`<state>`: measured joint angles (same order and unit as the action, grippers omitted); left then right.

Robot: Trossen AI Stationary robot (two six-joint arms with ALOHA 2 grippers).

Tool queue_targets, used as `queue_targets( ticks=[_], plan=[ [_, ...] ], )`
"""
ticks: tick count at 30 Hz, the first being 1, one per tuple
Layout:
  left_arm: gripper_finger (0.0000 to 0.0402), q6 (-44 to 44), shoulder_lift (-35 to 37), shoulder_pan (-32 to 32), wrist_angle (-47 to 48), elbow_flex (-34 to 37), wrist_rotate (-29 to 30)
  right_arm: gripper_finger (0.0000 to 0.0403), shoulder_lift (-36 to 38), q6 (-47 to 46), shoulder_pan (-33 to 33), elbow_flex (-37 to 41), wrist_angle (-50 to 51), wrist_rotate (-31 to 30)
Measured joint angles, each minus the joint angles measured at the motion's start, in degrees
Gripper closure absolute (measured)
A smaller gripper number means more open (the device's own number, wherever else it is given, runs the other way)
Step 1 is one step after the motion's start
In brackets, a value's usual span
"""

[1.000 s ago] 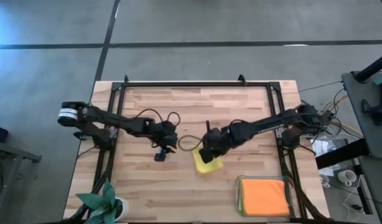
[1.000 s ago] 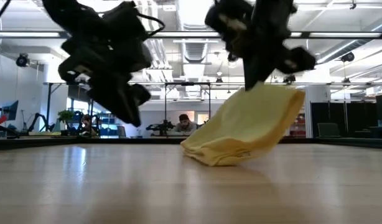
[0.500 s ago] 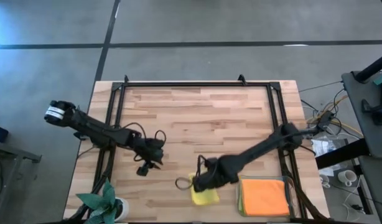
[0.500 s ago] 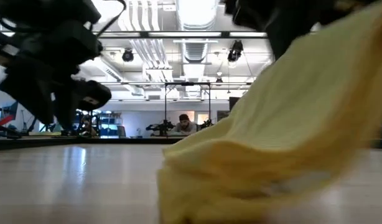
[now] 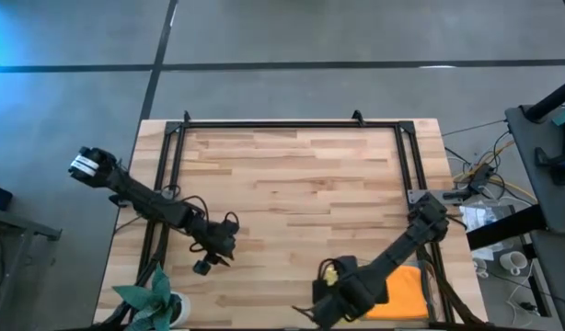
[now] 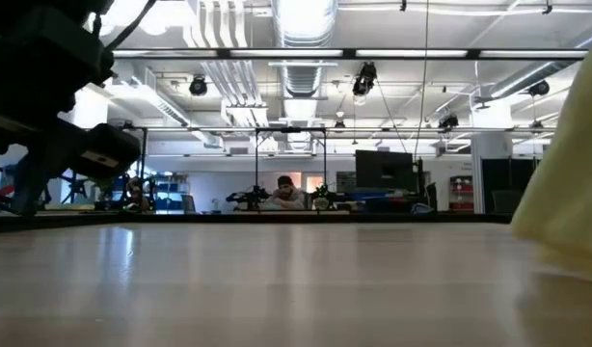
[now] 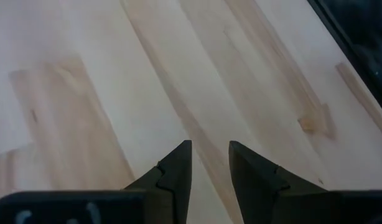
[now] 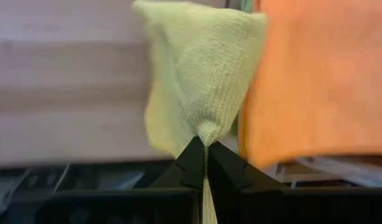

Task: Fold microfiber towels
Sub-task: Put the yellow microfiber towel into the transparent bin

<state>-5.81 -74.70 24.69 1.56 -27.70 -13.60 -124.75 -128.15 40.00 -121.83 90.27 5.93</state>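
Towels: one yellow (image 8: 197, 74), one orange (image 8: 321, 74); right hand (image 8: 203, 155) pinching yellow; left hand (image 7: 209, 155) slightly spread, empty

Right claw (image 8: 202, 146), clamped on the yellow towel (image 8: 200, 74), has travelled from mid-counter (image 5: 292, 175) to the near edge beside the orange towel (image 5: 407, 292). The yellow towel now shows only at the low view's right margin. Left claw (image 7: 209, 155) has retreated toward the near-left corner.
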Motion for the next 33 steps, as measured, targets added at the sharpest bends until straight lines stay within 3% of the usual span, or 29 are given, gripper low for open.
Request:
queue_targets(
  ticks=[7, 13, 20, 26, 33],
  plan=[
    [0.0311, -1.3, -1.0, 1.3, -1.4, 0.0, 0.5, 0.0394, 3.4, -1.5, 3.5, 2.9, -0.3, 0.7],
    [0.0311, -1.3, -0.9, 1.3, -4.5, 0.0, 0.6, 0.0394, 6.5, -1.2, 4.1, 10.8, -0.4, 2.0],
    [0.0311, -1.4, -1.0, 1.3, -4.6, -0.1, 0.6, 0.0394, 15.4, -2.0, 4.4, 20.8, -0.1, 2.1],
    [0.0311, -1.3, -1.0, 1.3, -4.6, -0.1, 0.6, 0.0394, 18.4, -2.0, 5.2, 27.5, -2.5, 4.8],
    [0.0311, 0.3, -1.0, 1.3, -6.1, -0.1, 0.6, 0.0394, 18.3, -3.7, 8.8, 34.1, -4.3, 12.3]
  ],
)
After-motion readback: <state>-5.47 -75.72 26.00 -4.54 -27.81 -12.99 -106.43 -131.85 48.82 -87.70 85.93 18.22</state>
